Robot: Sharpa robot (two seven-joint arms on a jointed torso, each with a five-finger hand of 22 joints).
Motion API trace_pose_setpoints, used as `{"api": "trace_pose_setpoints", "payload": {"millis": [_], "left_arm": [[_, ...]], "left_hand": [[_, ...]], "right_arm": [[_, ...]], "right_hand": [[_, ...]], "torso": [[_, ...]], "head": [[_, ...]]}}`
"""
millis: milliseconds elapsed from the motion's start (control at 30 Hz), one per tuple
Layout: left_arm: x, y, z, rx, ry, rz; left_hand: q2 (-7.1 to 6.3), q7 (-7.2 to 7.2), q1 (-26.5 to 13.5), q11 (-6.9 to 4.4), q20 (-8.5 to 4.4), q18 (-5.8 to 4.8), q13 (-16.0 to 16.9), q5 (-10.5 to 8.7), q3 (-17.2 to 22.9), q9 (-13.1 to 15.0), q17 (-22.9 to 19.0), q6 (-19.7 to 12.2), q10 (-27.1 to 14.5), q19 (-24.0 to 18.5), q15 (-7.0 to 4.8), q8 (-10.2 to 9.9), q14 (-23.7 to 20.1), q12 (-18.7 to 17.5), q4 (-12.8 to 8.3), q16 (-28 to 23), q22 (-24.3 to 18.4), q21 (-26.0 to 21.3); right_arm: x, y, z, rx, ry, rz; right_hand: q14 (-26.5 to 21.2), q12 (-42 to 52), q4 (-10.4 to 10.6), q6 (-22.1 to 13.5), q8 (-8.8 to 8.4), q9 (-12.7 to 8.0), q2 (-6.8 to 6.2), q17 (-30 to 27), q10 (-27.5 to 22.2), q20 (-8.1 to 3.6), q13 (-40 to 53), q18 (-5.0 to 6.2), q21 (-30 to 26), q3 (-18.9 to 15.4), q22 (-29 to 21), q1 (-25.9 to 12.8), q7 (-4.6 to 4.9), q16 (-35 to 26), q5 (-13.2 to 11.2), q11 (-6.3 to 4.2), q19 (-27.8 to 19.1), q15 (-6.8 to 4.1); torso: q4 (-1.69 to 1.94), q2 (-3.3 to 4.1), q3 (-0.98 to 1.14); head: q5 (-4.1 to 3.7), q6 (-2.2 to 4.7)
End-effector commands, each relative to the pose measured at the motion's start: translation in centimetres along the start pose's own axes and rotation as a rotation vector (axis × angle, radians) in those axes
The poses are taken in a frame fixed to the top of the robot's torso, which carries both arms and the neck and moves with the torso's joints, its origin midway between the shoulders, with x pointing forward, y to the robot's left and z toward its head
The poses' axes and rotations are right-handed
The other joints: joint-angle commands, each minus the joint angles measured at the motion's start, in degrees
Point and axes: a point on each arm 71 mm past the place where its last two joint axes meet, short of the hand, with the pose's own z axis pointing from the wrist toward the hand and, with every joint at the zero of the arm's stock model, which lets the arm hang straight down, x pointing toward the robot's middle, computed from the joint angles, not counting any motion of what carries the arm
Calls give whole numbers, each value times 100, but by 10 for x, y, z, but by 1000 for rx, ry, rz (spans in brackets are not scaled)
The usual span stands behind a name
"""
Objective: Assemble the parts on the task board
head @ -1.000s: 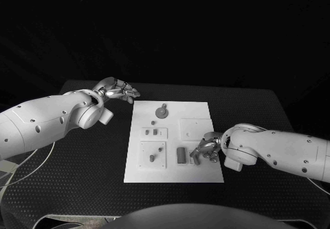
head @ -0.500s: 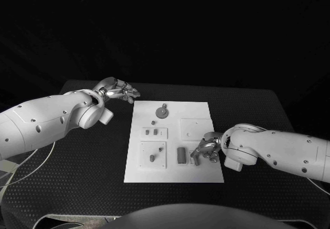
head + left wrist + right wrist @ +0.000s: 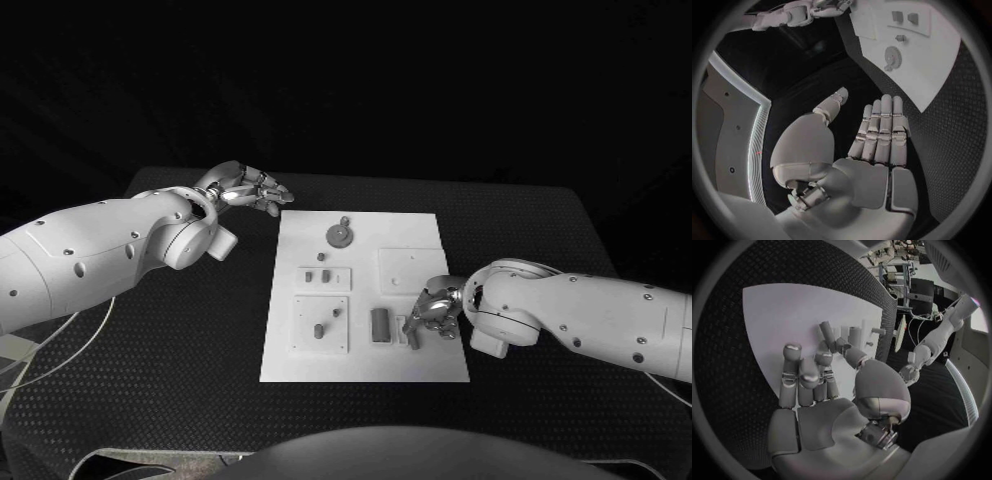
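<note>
The left hand (image 3: 248, 188) hangs over the black table (image 3: 173, 330) just off the far left corner of the white board (image 3: 418, 365), touching none of the parts. In the left wrist view its fingers (image 3: 882, 127) lie straight and side by side, the thumb held away from them, and nothing rests in the palm, so the hand is spread and holds nothing. The board lies just beyond its fingertips, and the part nearest them is a round disc with a short stem (image 3: 339, 234), standing at the far end of the board. The left arm (image 3: 87, 260) reaches in across the table's left side, with its wrist bent toward the board.

Toward the middle of the board, between the two hands, two small pieces (image 3: 323, 277) sit on a raised square, and two more pegs (image 3: 326, 322) sit on the larger square nearer the robot.

Further right, a dark cylinder lies just beside the right hand (image 3: 433, 312), on its thumb side. The right hand rests low over the board's near right part, with its fingers (image 3: 804, 375) curled down toward the white surface. A short peg (image 3: 413, 336) sits right at its fingertips; the right wrist view shows the thumb and a finger closing in beside small cylinders (image 3: 853, 336), but whether the hand actually pinches one cannot be told. The right arm (image 3: 591, 315) comes in low from the table's right side, its elbow well out from the board.
</note>
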Motion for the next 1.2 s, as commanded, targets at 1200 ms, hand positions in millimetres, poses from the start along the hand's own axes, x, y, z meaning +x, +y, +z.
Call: {"api": "trace_pose_setpoints", "payload": {"millis": [1200], "left_arm": [[2,-2,0,3,24,2]], "left_hand": [[17,5,-29,-18,-10,-35,-7,-29,8,-9,23,-29,-12,-35,17,7,32,1,53,-52,-1,37]], "right_arm": [[-4,-6,-3,-3,-16,99]], "right_hand": [[14,30,22,182,98,19,97,-2,75,15,-6,131,30,-130,88,-49,-51,26,17,-71,44,-79]], "torso": [[-1,0,2]], "head": [[23,-9]]}}
